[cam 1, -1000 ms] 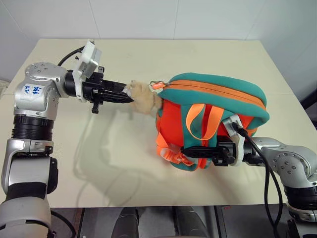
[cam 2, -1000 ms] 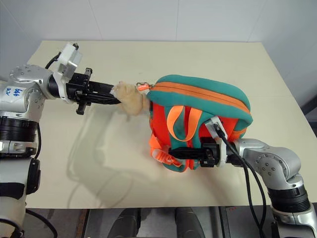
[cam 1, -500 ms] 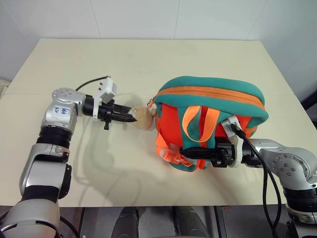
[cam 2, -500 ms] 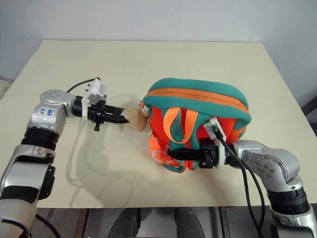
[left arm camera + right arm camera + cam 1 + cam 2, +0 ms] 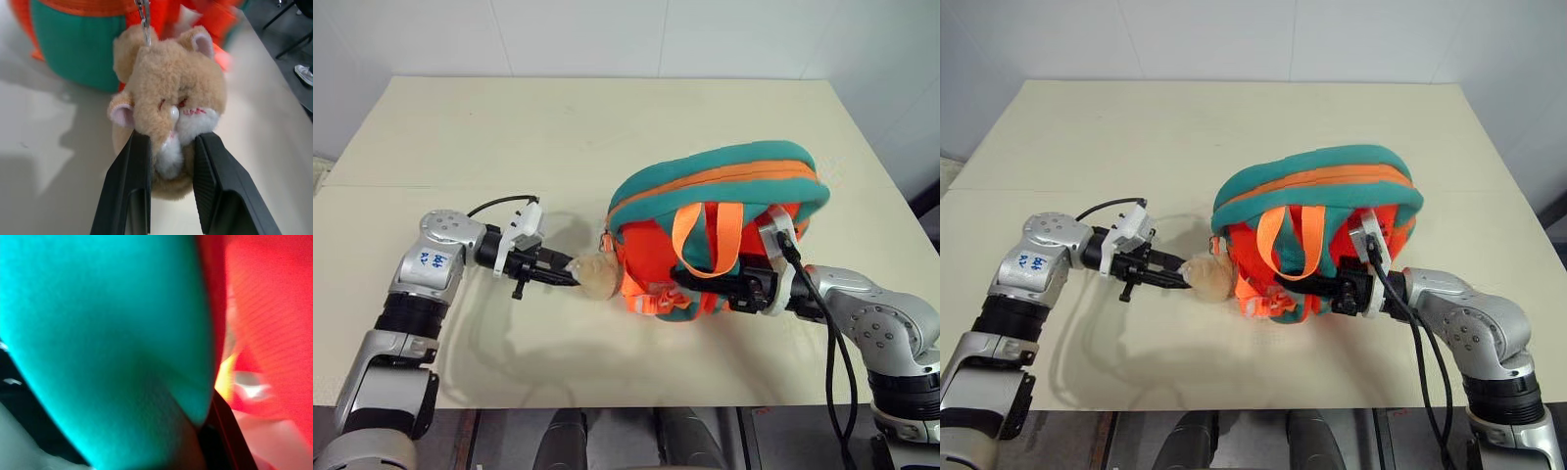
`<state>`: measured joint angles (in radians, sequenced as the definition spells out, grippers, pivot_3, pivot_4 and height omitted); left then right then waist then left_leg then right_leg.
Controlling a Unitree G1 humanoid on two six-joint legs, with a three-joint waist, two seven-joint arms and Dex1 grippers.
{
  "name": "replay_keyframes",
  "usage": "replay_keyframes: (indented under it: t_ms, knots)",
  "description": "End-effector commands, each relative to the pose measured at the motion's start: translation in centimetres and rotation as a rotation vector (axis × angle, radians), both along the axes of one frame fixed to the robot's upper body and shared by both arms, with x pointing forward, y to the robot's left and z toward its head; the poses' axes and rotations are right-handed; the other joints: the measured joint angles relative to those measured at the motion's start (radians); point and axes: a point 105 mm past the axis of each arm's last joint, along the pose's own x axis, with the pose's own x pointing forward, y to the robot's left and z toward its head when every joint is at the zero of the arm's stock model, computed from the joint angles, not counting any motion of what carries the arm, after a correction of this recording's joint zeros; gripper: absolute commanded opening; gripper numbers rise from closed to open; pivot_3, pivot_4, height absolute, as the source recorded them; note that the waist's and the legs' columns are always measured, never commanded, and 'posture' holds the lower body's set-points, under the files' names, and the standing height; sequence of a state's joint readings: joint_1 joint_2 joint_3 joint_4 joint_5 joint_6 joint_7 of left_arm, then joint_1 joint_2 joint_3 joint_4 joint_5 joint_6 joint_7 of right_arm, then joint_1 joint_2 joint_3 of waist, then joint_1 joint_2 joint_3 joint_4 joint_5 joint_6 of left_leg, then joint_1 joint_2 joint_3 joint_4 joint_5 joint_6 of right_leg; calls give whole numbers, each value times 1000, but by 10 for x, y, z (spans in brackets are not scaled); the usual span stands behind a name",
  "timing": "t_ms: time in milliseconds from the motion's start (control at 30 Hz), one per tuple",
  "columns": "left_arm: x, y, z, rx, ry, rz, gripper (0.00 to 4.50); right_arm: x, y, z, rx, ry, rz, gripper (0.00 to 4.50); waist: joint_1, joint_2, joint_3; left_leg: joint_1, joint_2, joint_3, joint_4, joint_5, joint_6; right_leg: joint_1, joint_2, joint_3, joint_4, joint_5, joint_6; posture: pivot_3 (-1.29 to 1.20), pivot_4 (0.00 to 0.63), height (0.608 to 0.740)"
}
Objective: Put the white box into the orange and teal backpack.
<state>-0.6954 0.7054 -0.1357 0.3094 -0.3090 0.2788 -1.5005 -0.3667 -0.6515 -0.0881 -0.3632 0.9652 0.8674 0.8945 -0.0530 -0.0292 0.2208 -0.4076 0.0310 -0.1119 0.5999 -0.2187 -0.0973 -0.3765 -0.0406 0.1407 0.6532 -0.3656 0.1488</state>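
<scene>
- The orange and teal backpack stands on the cream table, near its front edge, straps facing the robot.
- A tan plush cat hangs from a metal clip at the backpack's left side and is held just above the table.
- The left gripper is clamped on the plush cat, its two black fingers pressing the toy's lower face from both sides.
- The right gripper reaches in from the right, clenched on a teal strap at the backpack's lower front.
- The backpack's zipper line runs closed along its top; the white box cannot be made out.
</scene>
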Motion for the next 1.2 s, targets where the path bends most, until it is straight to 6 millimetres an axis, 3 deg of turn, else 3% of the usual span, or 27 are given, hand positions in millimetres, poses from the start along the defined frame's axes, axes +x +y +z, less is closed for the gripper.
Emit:
replay_keyframes:
  t_ms: [33, 367, 533, 867, 1033, 1200]
  knots:
    - [-1, -2, 25, -67, -112, 20, 1479, -1, -4, 25, 6, -170, -30, 988, 2, 0, 0, 0, 0, 0, 0, 0, 0, 0, 0, 0, 0, 0, 0, 0, 150, 740]
    - [3, 12, 46, -121, -259, 101, 4500, -7, -34, 33, -108, -252, -103, 4491, 0, 0, 0, 0, 0, 0, -2, 0, 0, 0, 0, 0, -1, 0, 0, 0, 150, 740]
    - [-5, 29, 57, -163, -274, 144, 4500, -12, -66, 36, -206, -248, -163, 4491, 1, 0, 0, 0, 0, 0, -2, 0, 0, 0, 0, 0, -2, 0, 0, 0, 150, 740]
    - [-29, 56, 45, -165, -252, 219, 4500, -13, -137, 25, -378, -317, -365, 4491, 4, 0, 0, 0, 0, 1, -2, 0, 0, 1, -1, 0, -3, 0, 0, 0, 150, 740]
    - [-30, 61, 49, -180, -271, 234, 4500, -7, -145, 26, -418, -365, -351, 4491, 1, 0, 0, 2, 0, 2, -2, 0, 0, 1, -1, 1, -2, 0, 0, 0, 150, 740]
    - [-31, 57, 49, -189, -271, 228, 4500, 2, -139, 21, -430, -358, -305, 4491, -2, 0, 0, 2, 0, 2, -2, 0, 0, 2, -1, 1, -2, 0, 0, 0, 150, 740]
